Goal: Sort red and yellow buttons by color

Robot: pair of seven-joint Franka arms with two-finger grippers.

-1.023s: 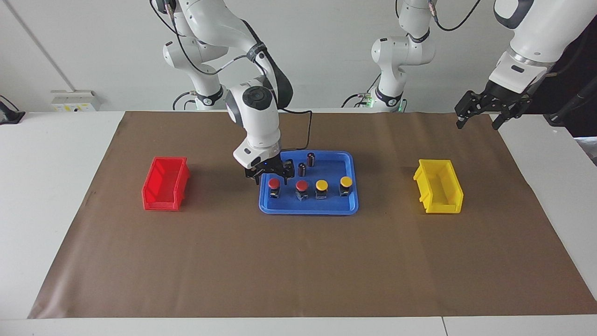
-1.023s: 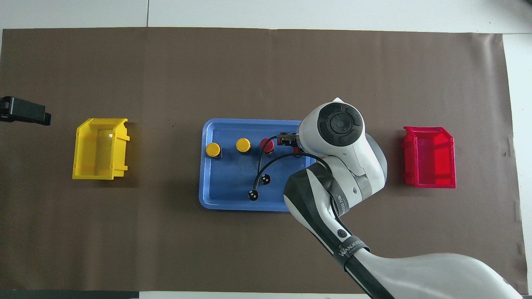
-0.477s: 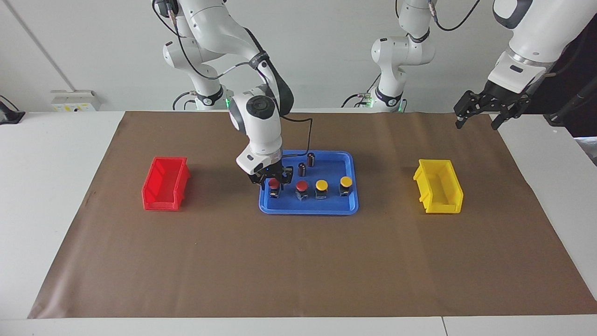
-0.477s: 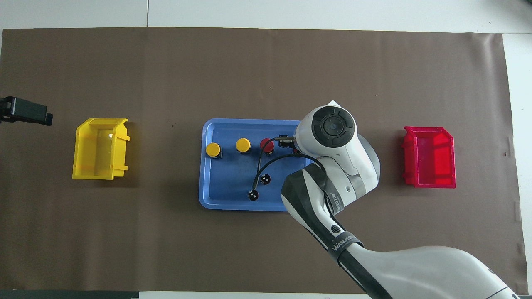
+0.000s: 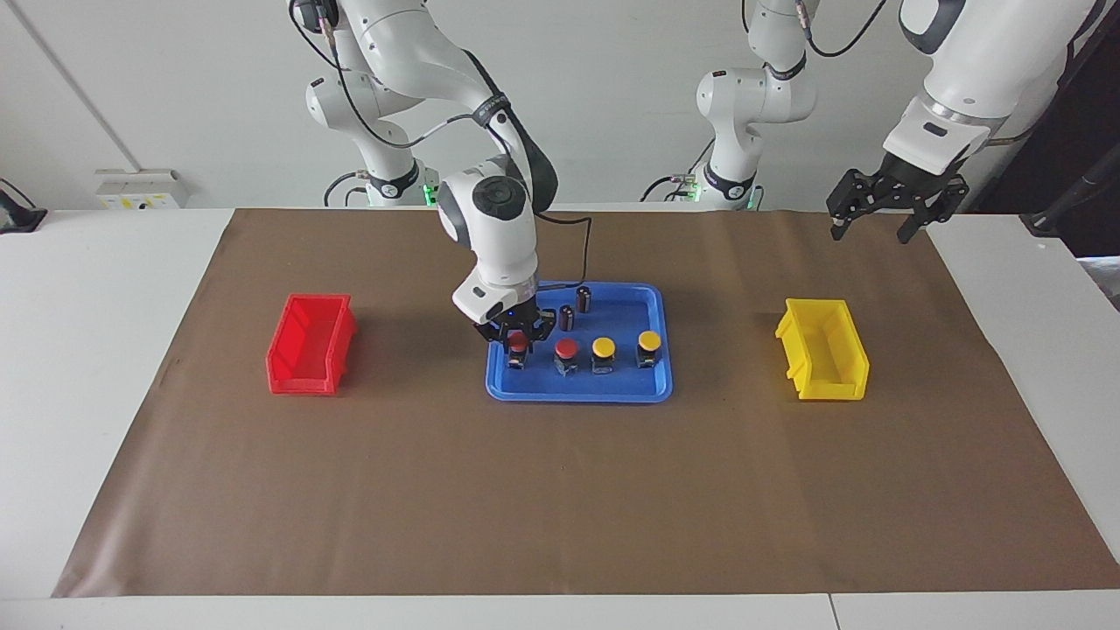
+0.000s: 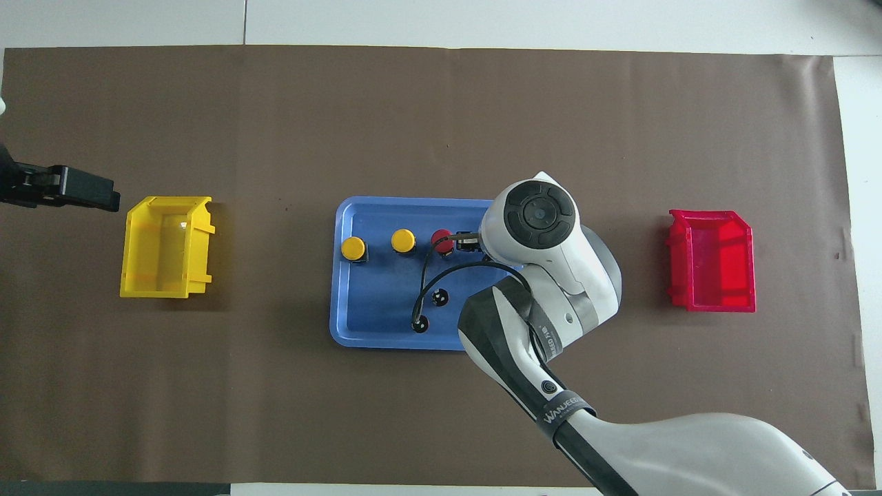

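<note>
Four buttons stand in a row in the blue tray [image 5: 577, 390]: a red one [image 5: 517, 342], a second red one [image 5: 566, 349], then two yellow ones [image 5: 603, 347] [image 5: 648, 339]. My right gripper [image 5: 517, 336] is low over the tray, closed on the end red button, with a finger on each side. In the overhead view my right wrist hides that button; the other red button [image 6: 442, 239] and the yellow ones [image 6: 403, 240] [image 6: 353, 248] show. My left gripper [image 5: 869, 233] is open and empty in the air near the yellow bin [image 5: 822, 348].
Two dark capless cylinders [image 5: 584, 298] [image 5: 567, 317] stand in the tray, nearer to the robots than the buttons. An empty red bin [image 5: 311, 344] sits toward the right arm's end of the brown mat. The yellow bin is empty too.
My right gripper has moved down and sideways from beside the end red button and closed on it. My left gripper has shifted a little toward the table's middle.
</note>
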